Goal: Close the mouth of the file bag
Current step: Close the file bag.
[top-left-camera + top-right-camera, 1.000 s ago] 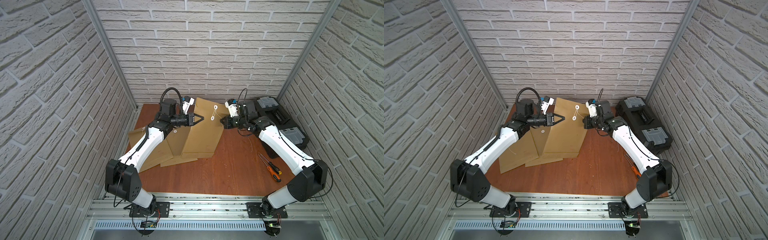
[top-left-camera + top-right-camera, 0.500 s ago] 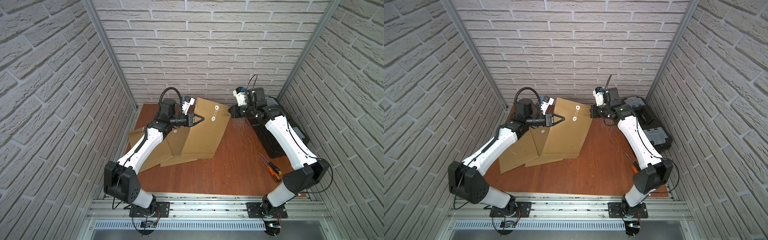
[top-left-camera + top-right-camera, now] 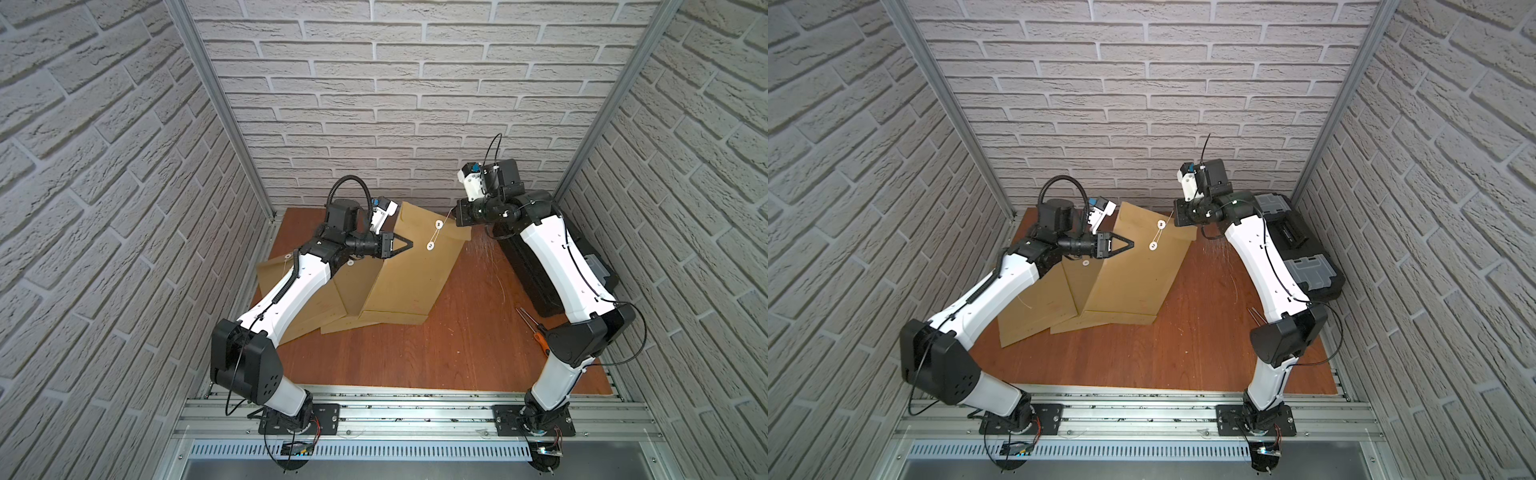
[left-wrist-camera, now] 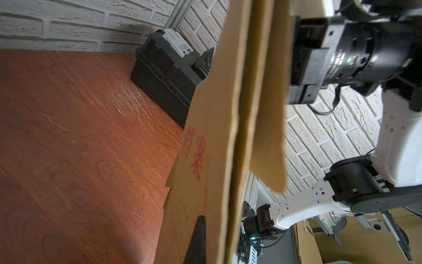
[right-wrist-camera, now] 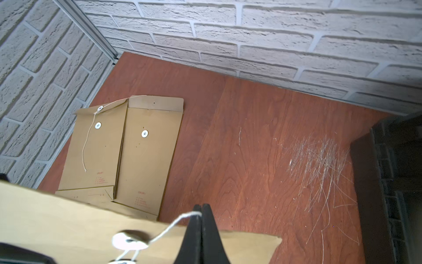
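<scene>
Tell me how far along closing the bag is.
Done: the bag is tipped up, its flap folded over, and the string already runs between the two buttons. In hand: the left gripper is shut on the bag's edge; the right gripper pinches the string, pulled taut. Left: probably more winding around the buttons, then letting go.

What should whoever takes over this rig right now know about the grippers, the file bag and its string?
Left gripper: shut on the file bag's side edge, holding its top end off the table.
Right gripper: shut on the string, pulled taut from the flap button.
Done: flap folded over; string loops between the flap button and the lower button.
Left: probably finish the winding, let go of the string, lay the bag flat.
</scene>
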### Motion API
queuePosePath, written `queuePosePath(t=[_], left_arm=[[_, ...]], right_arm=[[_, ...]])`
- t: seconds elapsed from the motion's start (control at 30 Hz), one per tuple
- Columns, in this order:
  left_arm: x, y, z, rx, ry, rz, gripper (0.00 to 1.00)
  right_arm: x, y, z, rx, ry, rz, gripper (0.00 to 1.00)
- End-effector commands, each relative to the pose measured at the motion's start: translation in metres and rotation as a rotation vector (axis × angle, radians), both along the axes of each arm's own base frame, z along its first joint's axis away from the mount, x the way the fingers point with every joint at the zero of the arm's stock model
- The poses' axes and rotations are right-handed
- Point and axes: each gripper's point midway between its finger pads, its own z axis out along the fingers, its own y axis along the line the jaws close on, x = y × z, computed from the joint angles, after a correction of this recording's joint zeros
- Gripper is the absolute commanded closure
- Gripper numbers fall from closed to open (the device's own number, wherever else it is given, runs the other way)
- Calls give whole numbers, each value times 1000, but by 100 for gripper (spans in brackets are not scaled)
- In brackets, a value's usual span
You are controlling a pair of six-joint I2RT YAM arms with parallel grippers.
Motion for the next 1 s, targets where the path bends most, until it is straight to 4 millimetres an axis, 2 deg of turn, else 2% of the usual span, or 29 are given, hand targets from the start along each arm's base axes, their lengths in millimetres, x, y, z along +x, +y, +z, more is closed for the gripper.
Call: queuePosePath(t=[0.0, 0.17, 0.33, 0.43, 0.63, 0.7, 0.8, 0.97], left_arm=[[-1, -7, 13, -5, -67, -31, 100], [-1, -8, 11, 2, -66, -31, 100], [-1, -9, 12, 1, -71, -29, 100], [-1, -9, 12, 1, -72, -29, 100], [-3, -7, 12, 4, -71, -25, 100], [-2, -7, 10, 5, -69, -24, 100], [-2, -9, 11, 6, -71, -25, 100], [-3, -10, 12, 8, -74, -25, 100]], right_arm=[[-4, 6, 0, -54, 6, 22, 97], [-11, 17, 5, -107, 2, 51, 97], [-20, 20, 0, -192, 15, 57, 97], [-29, 15, -2, -253, 28, 53, 97], [-40, -7, -1, -410, 28, 14, 97], [-44, -9, -1, -420, 35, 25, 97], [-49, -1, -2, -387, 50, 69, 97], [-55, 25, 3, -259, 47, 162, 97]])
